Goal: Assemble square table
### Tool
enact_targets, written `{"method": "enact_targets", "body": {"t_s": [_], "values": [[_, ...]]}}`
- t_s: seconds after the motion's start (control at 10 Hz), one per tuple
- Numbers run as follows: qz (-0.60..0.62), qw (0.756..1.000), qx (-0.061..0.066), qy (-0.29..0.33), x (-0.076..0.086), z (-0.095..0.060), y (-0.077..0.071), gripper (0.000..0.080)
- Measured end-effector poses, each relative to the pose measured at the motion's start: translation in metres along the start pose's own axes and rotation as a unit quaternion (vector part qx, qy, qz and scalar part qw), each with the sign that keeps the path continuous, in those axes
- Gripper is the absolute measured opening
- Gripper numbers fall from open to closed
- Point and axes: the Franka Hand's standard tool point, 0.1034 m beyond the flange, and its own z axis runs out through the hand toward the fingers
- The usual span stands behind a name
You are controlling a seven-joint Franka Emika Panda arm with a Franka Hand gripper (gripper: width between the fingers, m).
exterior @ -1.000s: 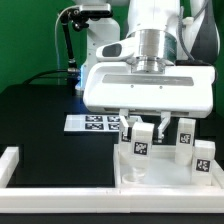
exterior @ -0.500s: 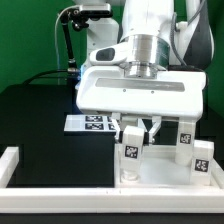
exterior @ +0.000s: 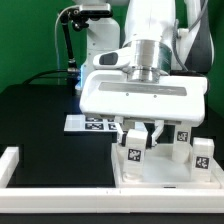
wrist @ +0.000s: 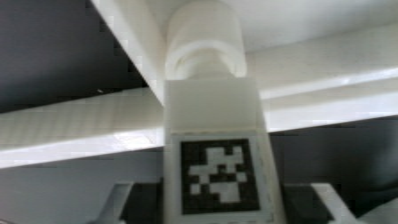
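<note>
From my console the arm's jaws [exterior: 138,137] are partly spread and pinching one leg block [exterior: 134,148], holding it upright with a finger on either side of it. In the exterior view the block's black-and-white tag faces the camera just under the white gripper housing, and the block's lower end is down at the square table slab [exterior: 150,176], at the corner nearer the exterior view's left. I cannot tell whether it is seated in a socket or only resting there.

The wrist view is filled by that same leg block [wrist: 214,140]: tagged face up close, rounded end beyond it, with the grey fingertips [wrist: 128,205] just showing at each side of the tagged end. Behind it run white edges, probably the slab's raised rim, though the picture is too blurred for me to say more.

Two more leg blocks stand upright toward the exterior view's right, one [exterior: 182,141] on the slab toward its back and one [exterior: 203,155] at its far right edge. The marker board [exterior: 92,123] lies flat on the black worktop [exterior: 40,115] behind the gripper. A long white rail [exterior: 60,190] with an upturned end crosses the front.
</note>
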Motion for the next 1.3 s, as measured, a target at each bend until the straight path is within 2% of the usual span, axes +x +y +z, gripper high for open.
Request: {"method": "enact_targets", "body": {"t_s": [0.4, 0.5, 0.6, 0.7, 0.8, 1.3], "values": [[0.004, 1.000, -0.001, 0.000, -0.0003, -0.0005, 0.0008, 0.0290], [0.003, 1.000, -0.001, -0.003, -0.0014, 0.0000, 0.0009, 0.0405], [0.003, 1.000, -0.001, -0.003, -0.0015, 0.0001, 0.0009, 0.0405], [0.003, 1.000, -0.001, -0.003, -0.0016, 0.0001, 0.0009, 0.0541], [0.003, 1.000, -0.001, -0.003, -0.0017, 0.0002, 0.0009, 0.0627], [0.002, 1.000, -0.001, -0.003, -0.0018, 0.0003, 0.0010, 0.0649]]}}
